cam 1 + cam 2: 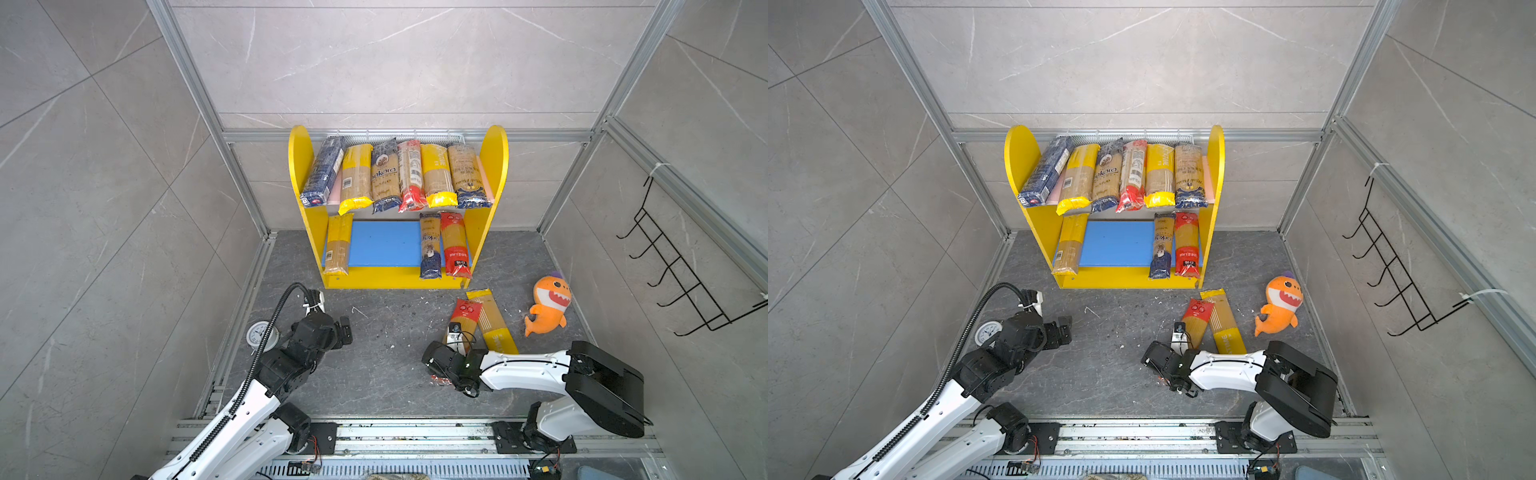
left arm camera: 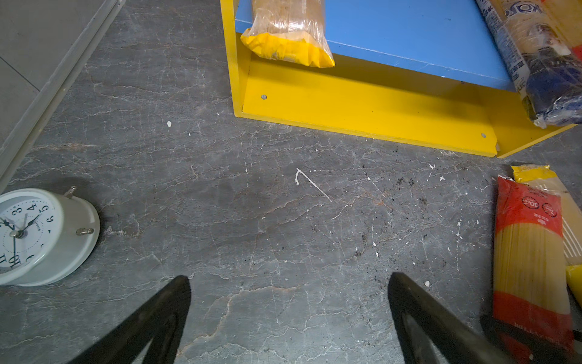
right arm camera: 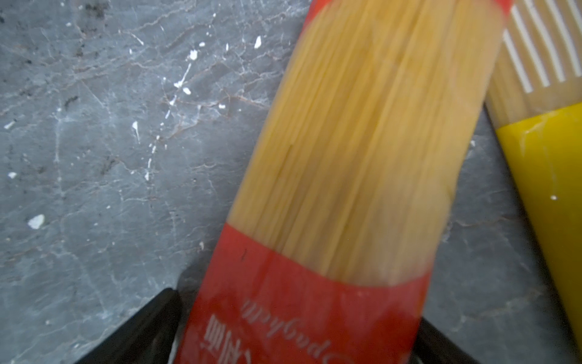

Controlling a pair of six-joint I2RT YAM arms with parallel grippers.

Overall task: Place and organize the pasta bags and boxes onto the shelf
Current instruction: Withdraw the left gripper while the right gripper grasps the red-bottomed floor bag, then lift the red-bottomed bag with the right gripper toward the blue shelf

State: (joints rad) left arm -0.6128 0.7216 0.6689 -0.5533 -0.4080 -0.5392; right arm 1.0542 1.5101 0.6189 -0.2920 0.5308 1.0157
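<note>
The shelf (image 1: 300, 166) holds six spaghetti packs (image 1: 384, 176) on its pink upper board (image 1: 335, 192), three on the blue lower board (image 1: 384, 243); two bags (image 1: 464, 320) lie touching on the floor (image 1: 390, 332).

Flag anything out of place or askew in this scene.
The red-ended bag and yellow-ended bag lie overlapping on the floor, off the shelf. The dark blue box leans tilted on the upper board. A plush shark and alarm clock don't belong with pasta.

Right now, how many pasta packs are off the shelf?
2. A red-ended pack and a yellow-ended pack lie side by side on the floor before the right end of the shelf. The red one's near end lies inside the open right pincer. None seems hidden.
</note>
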